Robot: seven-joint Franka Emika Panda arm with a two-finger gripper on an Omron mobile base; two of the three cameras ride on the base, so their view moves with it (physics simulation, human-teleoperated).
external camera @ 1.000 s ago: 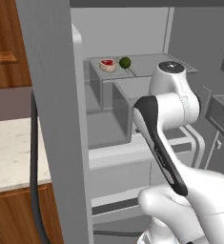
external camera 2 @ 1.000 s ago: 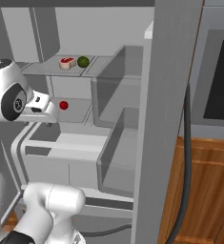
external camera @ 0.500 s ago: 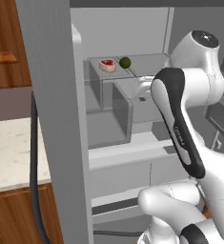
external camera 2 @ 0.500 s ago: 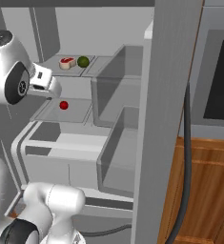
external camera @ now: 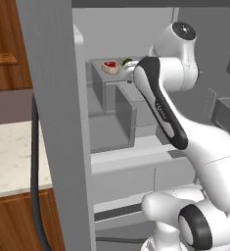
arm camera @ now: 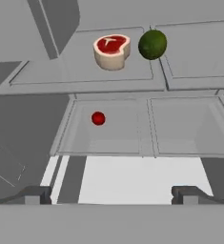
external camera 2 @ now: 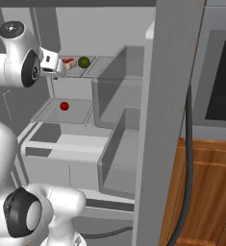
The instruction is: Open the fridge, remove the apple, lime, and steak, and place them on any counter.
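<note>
Raised and swung toward the upper shelf over the past second, the white arm now reaches into the open fridge (external camera 2: 172, 96), its gripper (arm camera: 111, 195) held out in front of the shelves with the two fingertips (arm camera: 35, 195) set wide apart and nothing between them. One second ago the hand hung lower, level with the middle shelf in the right base view; it now sits level with the top one.

On the upper shelf (arm camera: 85, 78) lies the steak (arm camera: 112, 51), red with a pale rim, and just beside it the dark green lime (arm camera: 152, 44), the two close together but not visibly touching. One shelf below, the small red apple (arm camera: 98, 118) rests alone on a glass pane, well apart from the other two items.

From the right base camera, the steak (external camera 2: 69, 62) and lime (external camera 2: 84, 62) appear just past the hand, with the apple (external camera 2: 64, 106) on the shelf beneath. From the left base camera, the steak (external camera: 110, 66) shows at the shelf's front, the lime largely hidden behind the arm.

At the left, the cream tabletop (external camera: 11, 152) sits over brown cabinets, beside the opened grey door (external camera: 57, 122).
</note>
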